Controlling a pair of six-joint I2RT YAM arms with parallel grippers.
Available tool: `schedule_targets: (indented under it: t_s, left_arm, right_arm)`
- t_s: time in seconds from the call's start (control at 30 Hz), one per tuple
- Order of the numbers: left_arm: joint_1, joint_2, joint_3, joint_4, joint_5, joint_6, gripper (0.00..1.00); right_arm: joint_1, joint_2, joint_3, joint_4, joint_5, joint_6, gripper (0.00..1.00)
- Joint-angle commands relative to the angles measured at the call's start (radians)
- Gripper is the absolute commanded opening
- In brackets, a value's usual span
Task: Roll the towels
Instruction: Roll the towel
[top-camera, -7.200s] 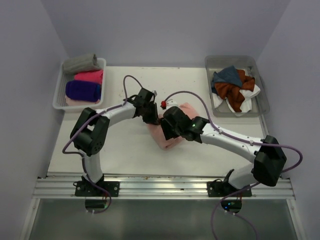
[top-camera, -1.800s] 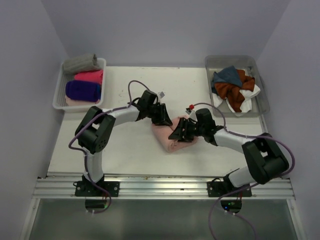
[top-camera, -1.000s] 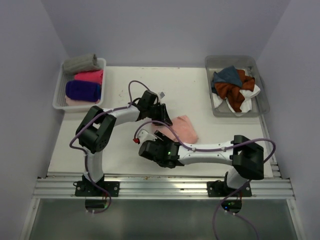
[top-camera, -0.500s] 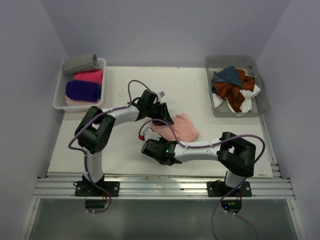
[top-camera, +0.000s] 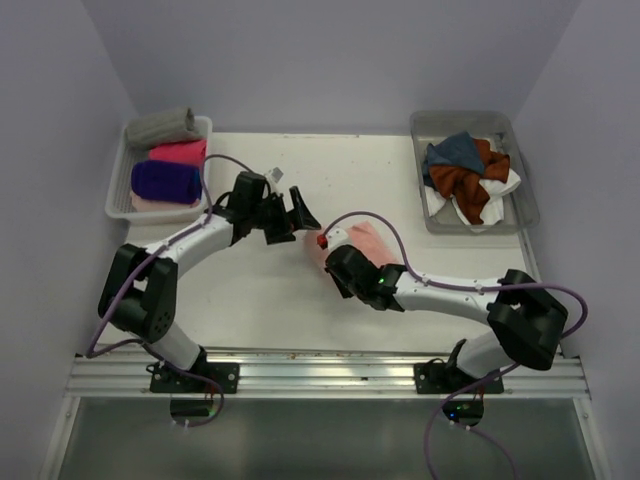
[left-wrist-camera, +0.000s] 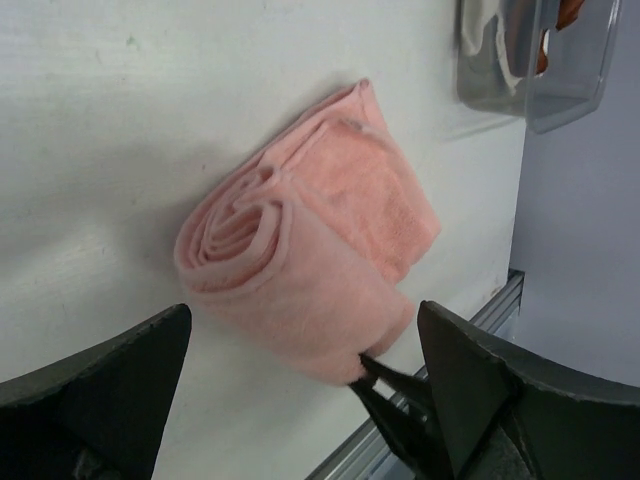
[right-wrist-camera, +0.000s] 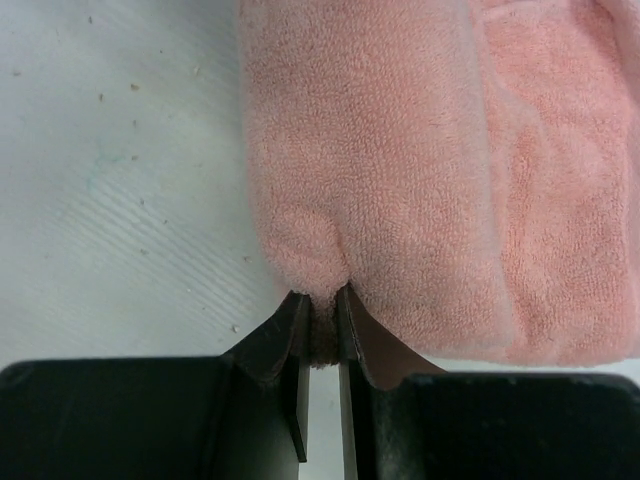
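Apparently one roll is nearly finished. The right gripper (right-wrist-camera: 318, 305) is pinched tight on a fold of the salmon pink towel (right-wrist-camera: 400, 170), which lies coiled on the white table (top-camera: 250, 290) just ahead of its fingers. The left gripper (left-wrist-camera: 305, 315) gapes wide beside the roll, touching nothing. Behind it, a tray (top-camera: 117, 185) holds four rolled towels (top-camera: 165, 180) (grey, hot pink, purple, light pink). Far right of both grippers, a bin (top-camera: 417, 150) holds several loose towels (top-camera: 465, 180), not yet done. Pale lilac walls close the room.

A salmon-pink rolled terry towel (top-camera: 362, 240) lies on the white counter (top-camera: 250, 290), with a grey terry roll (top-camera: 160, 126), hot-pink terry roll (top-camera: 180, 152), purple terry roll (top-camera: 166, 181), teal cloth (top-camera: 458, 150), rust-orange cloth (top-camera: 455, 183) and white cloth (top-camera: 480, 210).
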Motion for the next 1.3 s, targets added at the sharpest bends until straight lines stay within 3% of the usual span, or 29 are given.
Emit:
schedule_targets:
  t_s: [0.0, 0.17, 0.43, 0.87, 0.97, 1.03, 1.1, 1.17, 1.23, 1.27]
  left_arm:
    - [-0.009, -0.052, -0.128, 0.015, -0.01, -0.043, 1.0]
    - [-0.018, -0.076, -0.257, 0.161, 0.001, -0.166, 1.0]
    - [-0.075, 0.005, -0.285, 0.429, 0.01, -0.276, 0.99]
    - [-0.131, 0.145, -0.175, 0.39, -0.094, -0.25, 1.0]
    - [-0.151, 0.166, -0.162, 0.374, -0.111, -0.264, 0.91]
    - [-0.155, 0.168, -0.162, 0.361, -0.128, -0.283, 0.74]
    - [-0.155, 0.162, -0.156, 0.332, -0.159, -0.287, 0.58]
    - [-0.155, 0.146, -0.144, 0.313, -0.177, -0.284, 0.46]
    - [-0.155, 0.137, -0.138, 0.282, -0.185, -0.277, 0.42]
    - [-0.153, 0.14, -0.118, 0.264, -0.183, -0.272, 0.41]
  right_arm:
    - [-0.026, -0.017, -0.025, 0.047, -0.12, 0.077, 0.06]
    - [-0.049, -0.032, -0.05, 0.079, -0.185, 0.109, 0.05]
    - [-0.058, -0.023, -0.056, 0.096, -0.22, 0.123, 0.05]
    - [-0.063, -0.04, -0.065, 0.097, -0.255, 0.135, 0.05]
    - [-0.065, -0.046, -0.073, 0.091, -0.258, 0.14, 0.05]
    - [-0.065, -0.05, -0.073, 0.078, -0.254, 0.134, 0.08]
    - [-0.066, -0.055, -0.062, 0.047, -0.234, 0.115, 0.15]
    - [-0.066, -0.07, -0.037, -0.007, -0.219, 0.092, 0.41]
    - [-0.059, -0.087, -0.011, -0.053, -0.162, 0.054, 0.65]
    - [-0.048, -0.089, 0.03, -0.12, -0.124, 0.045, 0.69]
